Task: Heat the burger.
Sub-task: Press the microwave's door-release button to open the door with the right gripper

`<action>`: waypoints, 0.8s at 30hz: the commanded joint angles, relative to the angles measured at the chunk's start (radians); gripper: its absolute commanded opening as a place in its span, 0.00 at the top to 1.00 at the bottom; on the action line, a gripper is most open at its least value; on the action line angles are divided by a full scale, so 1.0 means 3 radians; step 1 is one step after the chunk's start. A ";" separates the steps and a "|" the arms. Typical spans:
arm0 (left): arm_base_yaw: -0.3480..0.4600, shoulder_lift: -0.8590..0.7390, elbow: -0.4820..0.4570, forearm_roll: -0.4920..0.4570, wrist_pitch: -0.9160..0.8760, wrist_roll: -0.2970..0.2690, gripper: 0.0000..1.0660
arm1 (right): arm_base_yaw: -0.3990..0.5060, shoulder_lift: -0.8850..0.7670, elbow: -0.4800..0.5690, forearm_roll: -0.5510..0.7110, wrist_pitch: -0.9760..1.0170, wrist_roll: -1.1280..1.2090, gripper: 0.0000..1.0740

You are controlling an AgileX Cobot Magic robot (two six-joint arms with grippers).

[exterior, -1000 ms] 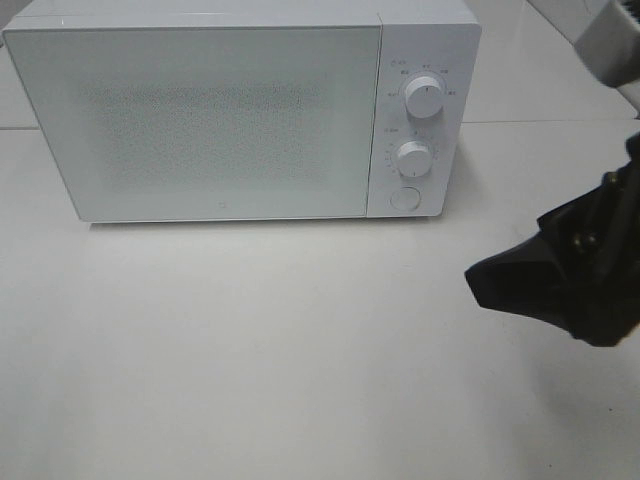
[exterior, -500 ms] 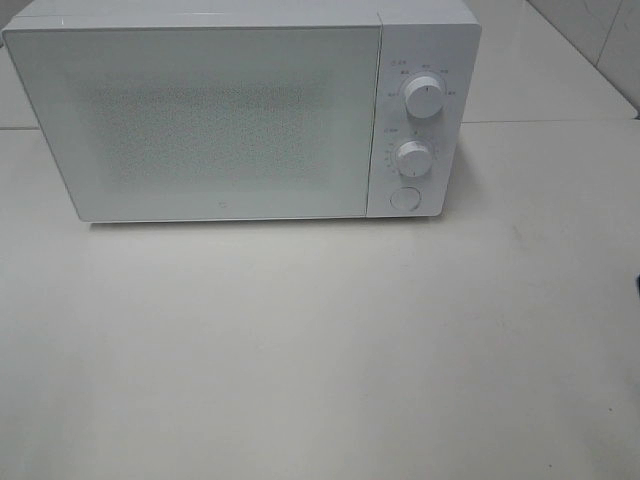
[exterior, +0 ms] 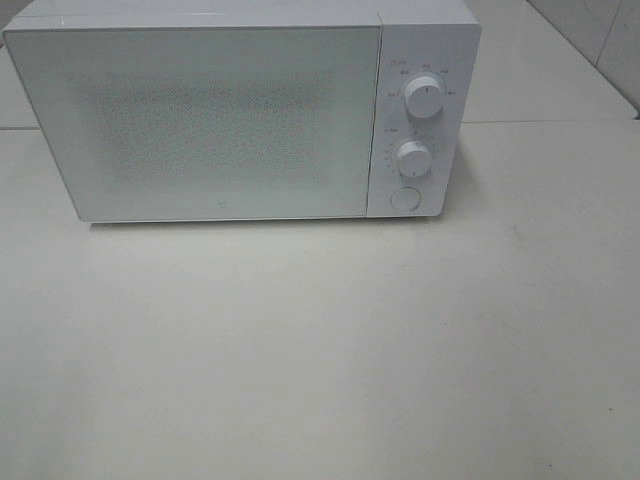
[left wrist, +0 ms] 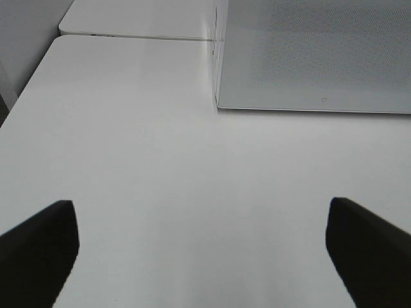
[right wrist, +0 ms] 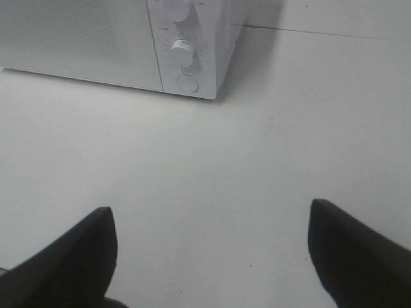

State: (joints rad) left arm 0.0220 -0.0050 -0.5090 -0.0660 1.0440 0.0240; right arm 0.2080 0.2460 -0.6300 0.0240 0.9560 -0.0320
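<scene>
The burger is out of view in every frame. A white microwave (exterior: 240,110) stands at the back of the white table (exterior: 320,350) with its door shut; its front also shows as the microwave (left wrist: 314,58) in the left wrist view and the microwave (right wrist: 115,42) in the right wrist view. Neither arm appears in the high view. My left gripper (left wrist: 202,253) hangs open over bare table in front of the microwave's left corner, nothing between its fingers. My right gripper (right wrist: 212,253) is open too, over bare table in front of the control panel.
Two round dials (exterior: 424,98) and a round button (exterior: 404,198) sit on the microwave's right panel. A seam between tabletops (exterior: 540,122) runs behind the microwave. The table's left edge (left wrist: 29,96) shows in the left wrist view.
The right arm, a dark shape at the right edge of the high view a second ago, has pulled back out of that view. The microwave has not moved.
</scene>
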 commanded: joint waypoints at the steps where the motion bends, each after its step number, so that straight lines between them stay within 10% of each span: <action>1: 0.0007 -0.0070 0.0017 -0.0030 -0.0023 -0.0010 0.06 | -0.0223 -0.0390 0.0230 -0.0003 0.0053 0.0057 0.29; 24: 0.0007 -0.0070 0.0017 -0.0027 -0.0023 -0.0010 0.06 | -0.0350 -0.0920 0.0420 -0.0173 0.0163 0.0307 0.29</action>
State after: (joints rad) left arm 0.0220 -0.0050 -0.5090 -0.0660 1.0440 0.0240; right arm 0.1110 -0.0040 -0.5060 -0.0230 1.0040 0.0520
